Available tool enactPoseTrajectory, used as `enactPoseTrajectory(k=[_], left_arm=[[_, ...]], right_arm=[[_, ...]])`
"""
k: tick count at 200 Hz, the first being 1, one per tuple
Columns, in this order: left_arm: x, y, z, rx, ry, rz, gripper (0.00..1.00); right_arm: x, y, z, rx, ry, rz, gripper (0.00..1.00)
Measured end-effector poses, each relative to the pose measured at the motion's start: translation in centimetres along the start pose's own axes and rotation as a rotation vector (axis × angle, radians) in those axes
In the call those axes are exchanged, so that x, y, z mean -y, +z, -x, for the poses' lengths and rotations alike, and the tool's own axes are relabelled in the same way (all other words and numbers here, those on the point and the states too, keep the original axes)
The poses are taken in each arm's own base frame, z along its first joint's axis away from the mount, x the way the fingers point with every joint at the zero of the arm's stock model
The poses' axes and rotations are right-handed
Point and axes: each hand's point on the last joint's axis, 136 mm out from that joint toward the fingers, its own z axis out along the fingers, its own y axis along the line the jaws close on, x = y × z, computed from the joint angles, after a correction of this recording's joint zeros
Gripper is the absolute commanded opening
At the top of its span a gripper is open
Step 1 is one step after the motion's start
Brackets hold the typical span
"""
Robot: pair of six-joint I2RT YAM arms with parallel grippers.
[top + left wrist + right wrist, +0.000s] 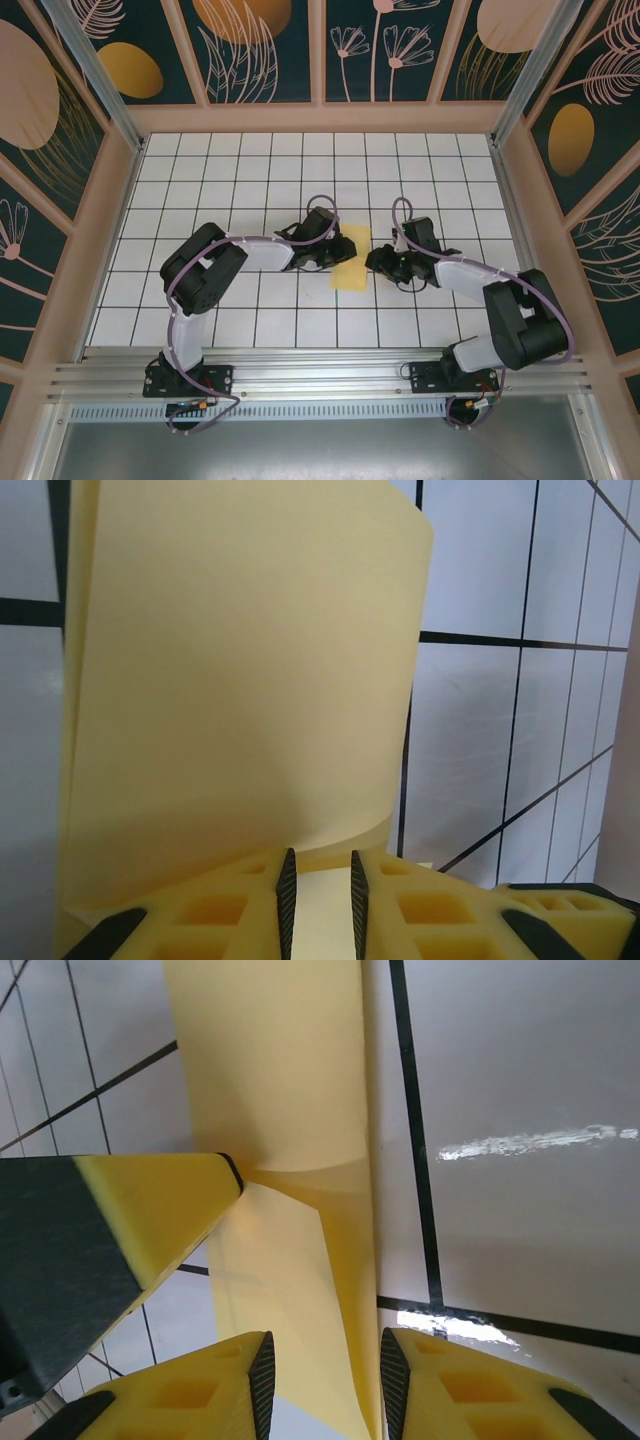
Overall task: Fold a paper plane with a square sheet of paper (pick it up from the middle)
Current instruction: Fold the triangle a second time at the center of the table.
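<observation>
The square sheet of paper (352, 258) is plain yellow and lies folded over into a narrow band on the white tiles between my two grippers. In the left wrist view its upper layer (240, 680) curls up and back over the fingers. My left gripper (328, 262) (320, 900) is open by a narrow gap, with the sheet's lower layer lying between the pads. My right gripper (380, 262) (322, 1385) is open wider, and the sheet's edge (270, 1080) runs between its pads, close to the right one. A left fingertip (150, 1220) presses the sheet. The paper plane is out of view.
The white grid-tiled table (250, 170) is boxed in by wooden-framed walls (120, 200) on the left, right and back. A metal rail (320, 375) carrying both arm bases runs along the near edge.
</observation>
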Motion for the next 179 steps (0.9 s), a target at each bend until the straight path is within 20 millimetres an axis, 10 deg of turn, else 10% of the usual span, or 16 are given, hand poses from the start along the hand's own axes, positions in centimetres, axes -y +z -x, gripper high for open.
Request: enactPoseTrajectory(k=[179], left_arm=[[-0.8,0.5,0.3,-0.007,0.019,0.059,0.25]], right_arm=[[0.3,2.4,0.3,-0.049,0.014,0.015,0.32]])
